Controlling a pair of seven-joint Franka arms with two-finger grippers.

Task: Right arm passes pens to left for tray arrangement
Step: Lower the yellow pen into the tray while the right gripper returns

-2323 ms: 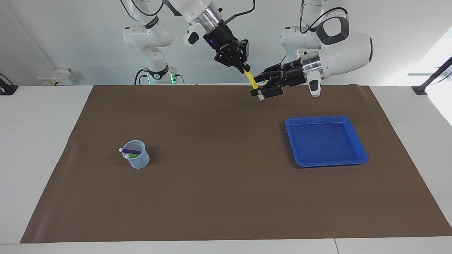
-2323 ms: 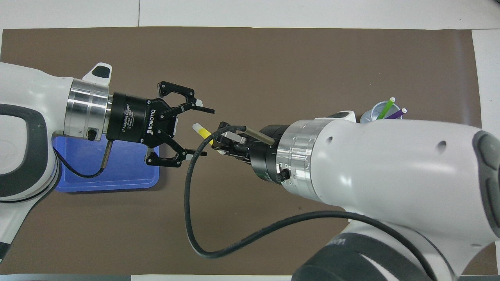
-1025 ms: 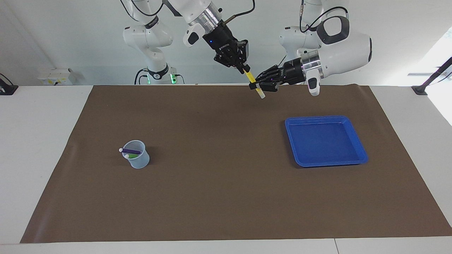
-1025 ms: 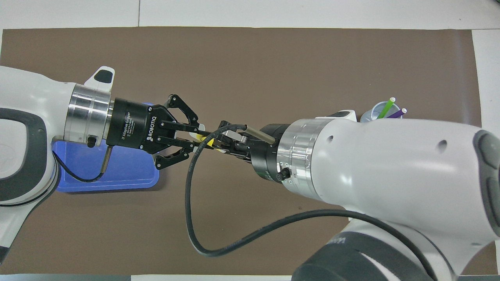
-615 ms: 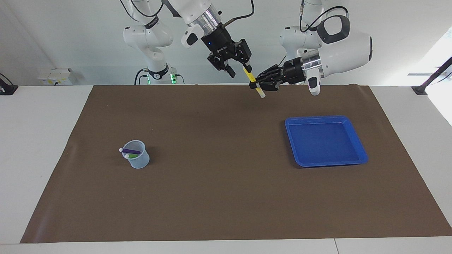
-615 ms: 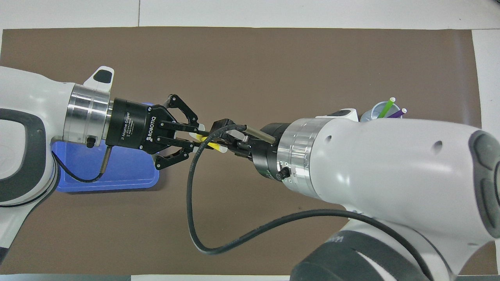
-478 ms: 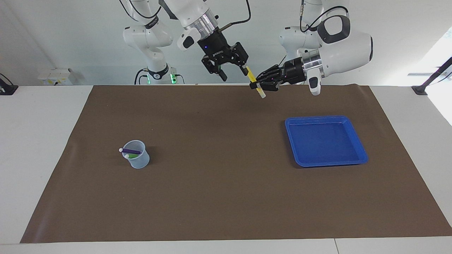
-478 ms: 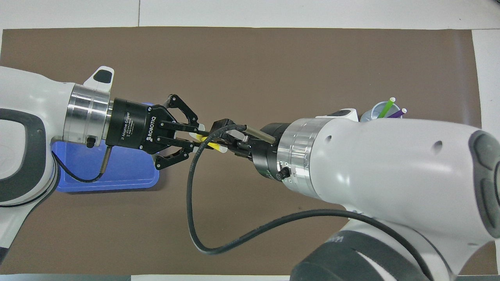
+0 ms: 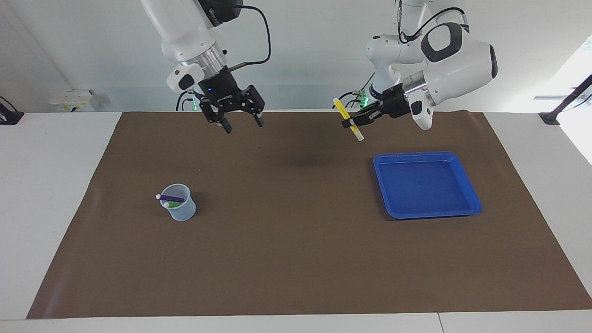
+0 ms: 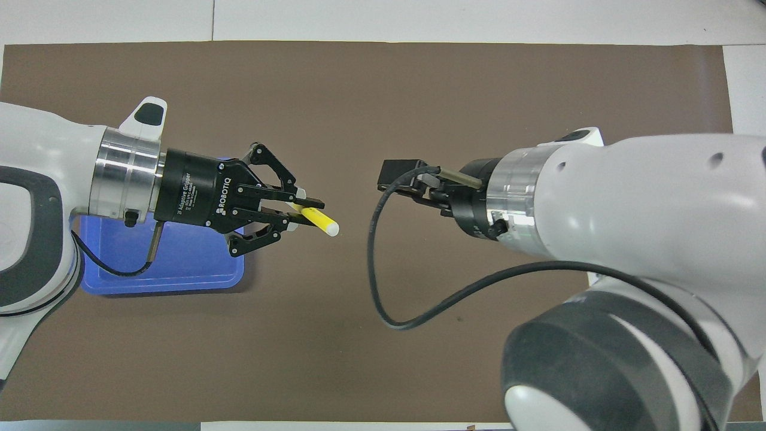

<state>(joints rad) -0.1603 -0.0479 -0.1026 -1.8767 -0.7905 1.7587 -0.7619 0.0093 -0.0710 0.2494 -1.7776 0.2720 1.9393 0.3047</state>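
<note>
A brown mat (image 9: pixel 296 240) covers the table, and both grippers hang in the air above its middle part. The blue tray (image 9: pixel 426 185) lies on the mat toward the left arm's end, below the left gripper (image 9: pixel 352 123) and off to its side; the overhead view hides part of it under that gripper's wrist. The left gripper is clamped on the yellow pen (image 9: pixel 348 118), which tilts with a pale tip sticking out on each side of the fingers. The right gripper (image 9: pixel 243 124) hangs well apart from it, jaws spread wide and holding nothing, which only the facing view shows plainly. A small translucent cup (image 9: pixel 179 202) stands toward the right arm's end, well below the right gripper, holding the purple pen (image 9: pixel 171 198) and the green pen (image 9: pixel 172 204). The overhead view hides the cup beneath the right arm.
</note>
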